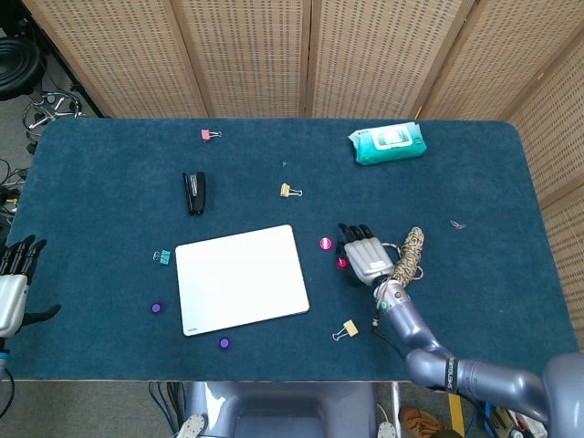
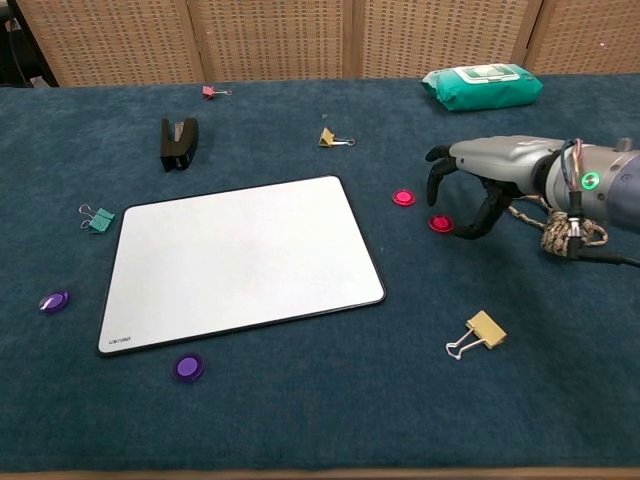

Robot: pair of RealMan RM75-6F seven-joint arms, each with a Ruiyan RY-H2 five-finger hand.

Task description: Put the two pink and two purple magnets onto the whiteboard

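Head view: camera set high above the near edge of the desk point(image 1: 109, 182), looking steeply down; all four desk edges and the screen point(image 1: 301, 55) behind the far edge are visible. Chest view: camera set low at the near edge, facing the far edge at a shallow angle, closer in; the side edges are cropped. Both views share the whiteboard point(image 1: 241, 278) point(image 2: 238, 258) and the desk's middle.

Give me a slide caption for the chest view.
Right hand reaches over a pink magnet beside the bare whiteboard.
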